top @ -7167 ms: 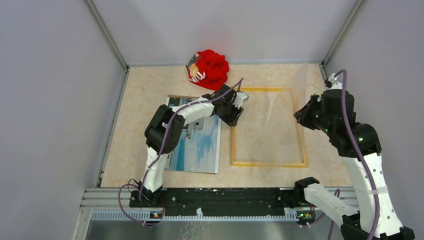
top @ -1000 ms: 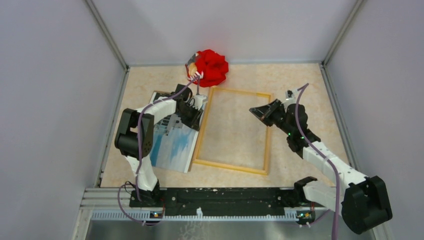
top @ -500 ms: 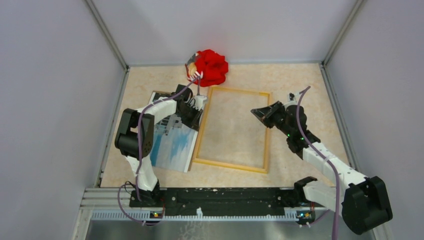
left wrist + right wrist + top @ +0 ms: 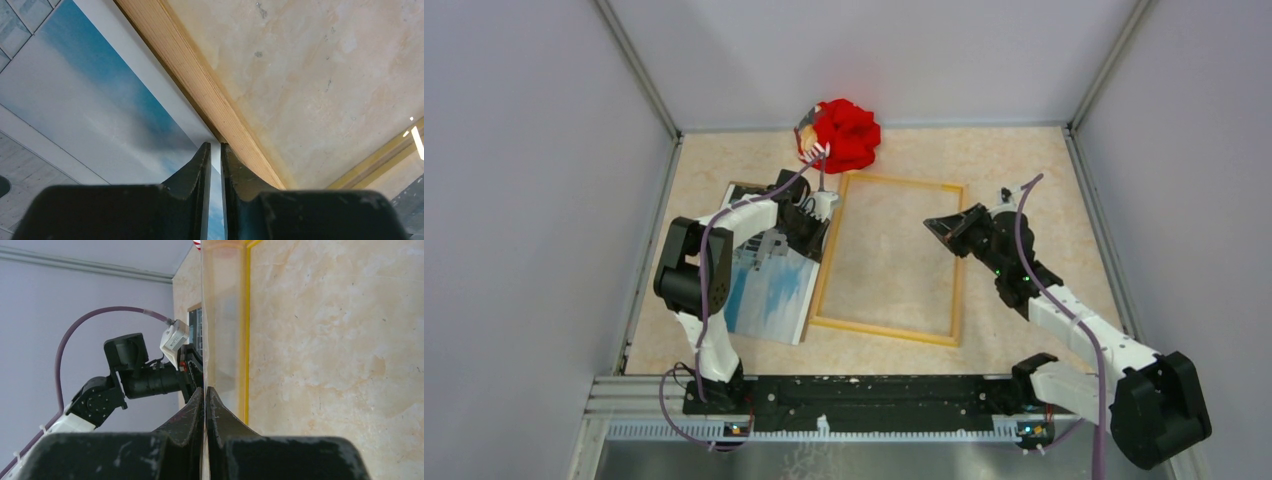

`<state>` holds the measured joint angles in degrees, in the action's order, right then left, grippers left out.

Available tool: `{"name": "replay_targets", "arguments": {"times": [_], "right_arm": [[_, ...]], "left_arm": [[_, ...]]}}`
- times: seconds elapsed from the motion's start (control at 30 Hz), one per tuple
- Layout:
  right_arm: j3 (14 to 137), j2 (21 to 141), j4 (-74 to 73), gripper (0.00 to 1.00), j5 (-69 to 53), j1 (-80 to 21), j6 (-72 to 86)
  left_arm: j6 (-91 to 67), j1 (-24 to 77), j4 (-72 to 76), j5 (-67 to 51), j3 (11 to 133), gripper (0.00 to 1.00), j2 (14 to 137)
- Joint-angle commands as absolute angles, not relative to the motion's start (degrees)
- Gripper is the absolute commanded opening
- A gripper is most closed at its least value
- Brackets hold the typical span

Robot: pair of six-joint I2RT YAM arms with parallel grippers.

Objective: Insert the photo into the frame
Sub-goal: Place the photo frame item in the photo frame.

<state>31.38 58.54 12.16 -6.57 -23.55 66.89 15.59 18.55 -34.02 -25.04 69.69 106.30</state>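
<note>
Beige marbled table (image 4: 1024, 160): yellow frame (image 4: 884, 332), photo (image 4: 774, 295) just left, red bundle (image 4: 849, 135) behind.

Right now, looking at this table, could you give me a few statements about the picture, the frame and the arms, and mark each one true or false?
1. The photo lies inside the yellow frame. False: it lies beside the frame, on the left arm's side.
2. A red cloth sits at the table's far edge. True.
3. The right tool pinches a clear pane. True.
4. The yellow frame stands upright against the wall. False: it lies flat on the table.
</note>
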Motion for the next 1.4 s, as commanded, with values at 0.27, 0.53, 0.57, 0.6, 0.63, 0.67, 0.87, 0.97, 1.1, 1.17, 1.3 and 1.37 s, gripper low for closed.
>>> {"name": "replay_targets", "arguments": {"times": [0.27,0.53,0.57,0.6,0.63,0.67,0.87,0.97,1.1,1.17,1.3,1.37], "right_arm": [[34.04,57.95,9.7,0.0,-3.35,-26.31,66.34],[39.8,61.03,6.54,0.0,-1.86,-28.39,66.41],[40.01,61.54,6.73,0.0,-1.88,-28.66,66.55],[40.11,61.87,6.88,0.0,-1.86,-28.94,66.78],[39.96,62.21,7.08,0.0,-1.91,-29.18,66.96],[39.89,62.49,7.3,0.0,-1.77,-29.54,67.04],[38.81,63.76,8.75,0.0,-1.15,-31.17,67.7],[38.69,63.86,7.82,0.0,-0.79,-31.38,67.1],[39.13,61.55,3.62,0.0,1.64,-31.35,64.08],[39.88,59.81,0.75,0.0,3.5,-31.34,60.76],[39.71,57.49,-3.21,0.0,5.94,-31.26,57.87],[39.76,57.33,-3.89,0.0,6.04,-31.27,57.13]], "left_arm": [[15.91,19.56,-32.9,-27.07,69.17,0.17,106.65],[15.77,20.02,-32.84,-27.07,69.12,0.16,106.76],[15.75,20.04,-32.82,-27.17,69.22,0.16,106.66],[15.73,20.02,-32.87,-27.17,69.24,0.16,106.69],[15.77,20.04,-32.87,-27.16,69.26,0.16,106.68],[15.79,20.04,-32.84,-27.16,69.26,0.16,106.67],[16.02,20.03,-32.8,-27.21,69.16,0.15,106.95],[16.08,20.04,-32.86,-27.11,69.17,0.14,106.8],[16.17,20.05,-32.92,-26.98,69.02,0.14,106.53],[16.26,20.04,-32.93,-26.83,68.86,0.13,106.28],[16.17,20.04,-33.16,-27.05,69.06,0.13,106.15],[16.09,19.99,-33.22,-27.09,68.98,0.13,106.02]]}}
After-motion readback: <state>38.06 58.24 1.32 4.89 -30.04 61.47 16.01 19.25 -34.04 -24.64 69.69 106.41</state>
